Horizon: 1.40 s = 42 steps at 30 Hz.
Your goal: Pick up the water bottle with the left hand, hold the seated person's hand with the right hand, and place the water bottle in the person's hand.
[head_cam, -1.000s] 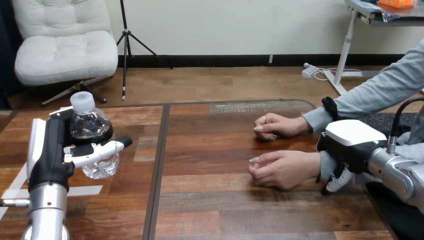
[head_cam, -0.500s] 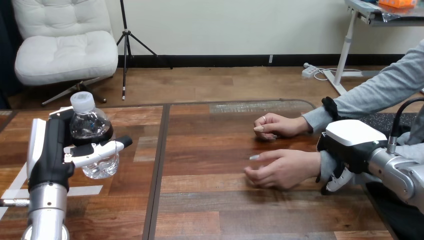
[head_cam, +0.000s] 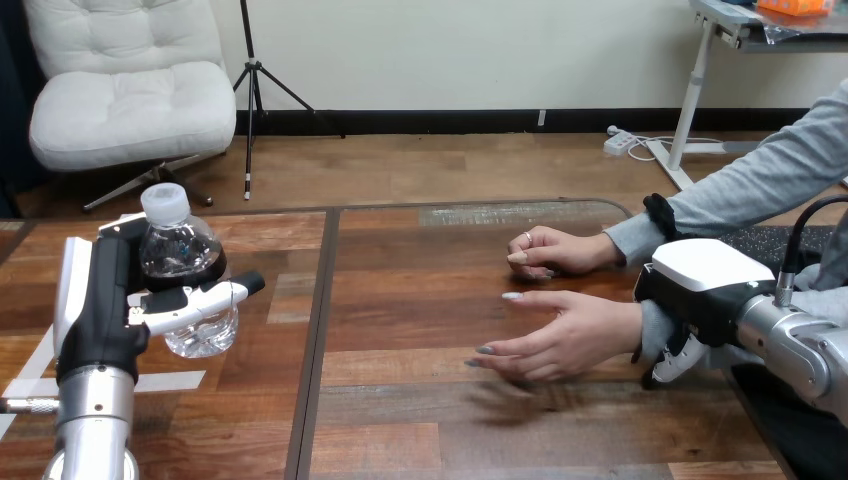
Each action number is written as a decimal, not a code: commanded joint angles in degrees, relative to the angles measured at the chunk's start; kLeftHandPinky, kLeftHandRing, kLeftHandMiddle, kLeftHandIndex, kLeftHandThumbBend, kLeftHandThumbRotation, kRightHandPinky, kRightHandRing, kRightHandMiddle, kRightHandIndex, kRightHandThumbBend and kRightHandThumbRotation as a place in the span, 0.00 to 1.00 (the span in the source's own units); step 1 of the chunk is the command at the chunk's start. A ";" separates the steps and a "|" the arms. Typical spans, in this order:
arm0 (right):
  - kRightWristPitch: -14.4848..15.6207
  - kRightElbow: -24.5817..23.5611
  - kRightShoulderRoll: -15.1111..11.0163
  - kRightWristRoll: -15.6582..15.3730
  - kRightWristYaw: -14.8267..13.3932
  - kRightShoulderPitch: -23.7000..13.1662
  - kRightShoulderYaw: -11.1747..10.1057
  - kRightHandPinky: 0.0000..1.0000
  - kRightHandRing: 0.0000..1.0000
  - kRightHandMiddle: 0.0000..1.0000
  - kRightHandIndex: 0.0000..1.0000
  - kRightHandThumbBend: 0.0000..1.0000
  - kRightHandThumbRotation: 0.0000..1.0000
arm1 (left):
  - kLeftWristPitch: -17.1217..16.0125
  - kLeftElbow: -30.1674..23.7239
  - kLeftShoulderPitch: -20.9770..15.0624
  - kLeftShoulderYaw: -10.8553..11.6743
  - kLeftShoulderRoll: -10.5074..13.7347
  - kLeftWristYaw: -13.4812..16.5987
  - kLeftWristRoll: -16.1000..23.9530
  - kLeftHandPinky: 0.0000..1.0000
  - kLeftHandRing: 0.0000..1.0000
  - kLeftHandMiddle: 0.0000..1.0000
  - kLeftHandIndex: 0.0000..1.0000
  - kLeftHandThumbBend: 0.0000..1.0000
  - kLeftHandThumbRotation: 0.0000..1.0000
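2 grasps are set: the left hand [head_cam: 150,300] curls round the water bottle [head_cam: 185,250] over the table [head_cam: 420,420] at its left, the right hand [head_cam: 700,275] clasps the person's wrist [head_cam: 648,330], so carry the bottle level and slowly into the person's nearer open hand [head_cam: 570,335].

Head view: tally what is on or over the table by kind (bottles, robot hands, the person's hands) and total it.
Water bottle: 1
Robot hands: 2 (left hand, right hand)
Person's hands: 2 (nearer hand, farther hand)
Total: 5
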 commanded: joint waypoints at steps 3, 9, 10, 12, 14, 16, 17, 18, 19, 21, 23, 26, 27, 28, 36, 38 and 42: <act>0.24 -0.48 -0.88 2.33 -1.67 -2.20 -2.32 0.09 0.15 0.22 0.22 0.70 0.00 | -0.73 -3.76 -2.85 0.66 0.72 0.55 0.10 0.30 0.33 0.39 0.41 0.87 0.00; -0.30 -0.85 -1.17 2.68 -2.55 -2.24 -2.77 0.09 0.15 0.21 0.21 0.70 0.00 | -0.86 -3.74 -2.87 0.67 0.64 0.40 -0.13 0.30 0.34 0.40 0.41 0.87 0.00; -0.53 -0.90 -1.25 3.01 -2.46 -2.30 -3.07 0.09 0.15 0.21 0.21 0.70 0.00 | -0.73 -3.80 -2.86 0.63 0.68 0.40 -0.03 0.30 0.34 0.40 0.41 0.87 0.00; -0.79 -0.95 -1.34 3.39 -2.32 -2.38 -3.38 0.09 0.15 0.21 0.21 0.69 0.00 | -0.57 -3.87 -2.84 0.59 0.72 0.39 0.08 0.30 0.34 0.40 0.41 0.87 0.00; -1.55 -1.06 -1.52 3.82 -2.83 -2.34 -3.68 0.09 0.15 0.21 0.21 0.70 0.00 | -0.44 -3.92 -2.82 0.57 0.74 0.39 0.14 0.30 0.34 0.40 0.41 0.87 0.00; -1.88 -1.15 -1.64 4.10 -3.05 -2.38 -3.82 0.10 0.15 0.21 0.21 0.70 0.00 | -0.61 -3.83 -2.84 0.55 0.78 0.37 0.16 0.30 0.34 0.40 0.41 0.87 0.00; -1.91 -1.18 -1.68 4.19 -3.04 -2.43 -3.86 0.10 0.15 0.21 0.21 0.70 0.00 | -0.77 -3.75 -2.85 0.53 0.80 0.36 0.16 0.30 0.34 0.40 0.41 0.87 0.00; -1.94 -1.19 -1.71 4.27 -3.04 -2.46 -3.87 0.10 0.16 0.21 0.21 0.70 0.00 | -0.88 -3.70 -2.86 0.53 0.82 0.35 0.17 0.30 0.34 0.40 0.41 0.86 0.00; -1.98 -1.21 -1.73 4.59 -2.79 -2.53 -4.08 0.10 0.16 0.21 0.21 0.70 0.00 | -0.98 -3.68 -2.87 0.55 0.79 0.27 0.02 0.30 0.34 0.40 0.41 0.86 0.00; -2.02 -1.22 -1.75 5.02 -2.49 -2.59 -4.28 0.10 0.16 0.22 0.22 0.70 0.00 | -1.05 -3.68 -2.87 0.59 0.73 0.18 -0.16 0.31 0.35 0.40 0.41 0.86 0.00; -2.28 -1.32 -1.80 5.44 -2.47 -2.63 -4.58 0.11 0.17 0.22 0.22 0.71 0.00 | -1.19 -3.57 -2.90 0.60 0.73 0.15 -0.23 0.31 0.35 0.40 0.41 0.86 0.00; -2.63 -1.51 -1.89 5.84 -2.21 -2.69 -5.04 0.12 0.18 0.23 0.22 0.71 0.00 | -1.50 -3.41 -2.92 0.57 0.79 0.12 -0.22 0.31 0.35 0.40 0.41 0.86 0.00; -2.70 -1.56 -1.91 5.92 -2.12 -2.70 -5.14 0.13 0.19 0.24 0.23 0.71 0.00 | -1.58 -3.38 -2.93 0.56 0.81 0.11 -0.21 0.31 0.35 0.40 0.41 0.86 0.00; -2.97 -1.64 -1.94 6.30 -1.73 -2.73 -5.45 0.14 0.19 0.24 0.23 0.71 0.00 | -1.53 -3.43 -2.92 0.56 0.79 0.10 -0.23 0.31 0.35 0.40 0.41 0.86 0.00; -4.07 -1.74 -2.14 7.64 -0.49 -2.97 -6.16 0.14 0.19 0.24 0.22 0.71 0.00 | -0.91 -3.75 -2.93 0.53 0.52 0.23 -0.21 0.31 0.35 0.40 0.41 0.86 0.00; -3.86 -1.80 -2.11 8.09 0.30 -3.08 -6.39 0.14 0.19 0.24 0.22 0.71 0.00 | -1.15 -3.67 -2.94 0.47 0.60 0.36 0.01 0.31 0.35 0.40 0.41 0.86 0.00; -4.02 -1.93 -2.09 8.85 1.05 -3.08 -6.77 0.13 0.18 0.23 0.22 0.70 0.00 | -1.14 -3.66 -2.95 0.45 0.57 0.44 0.08 0.31 0.36 0.40 0.41 0.86 0.00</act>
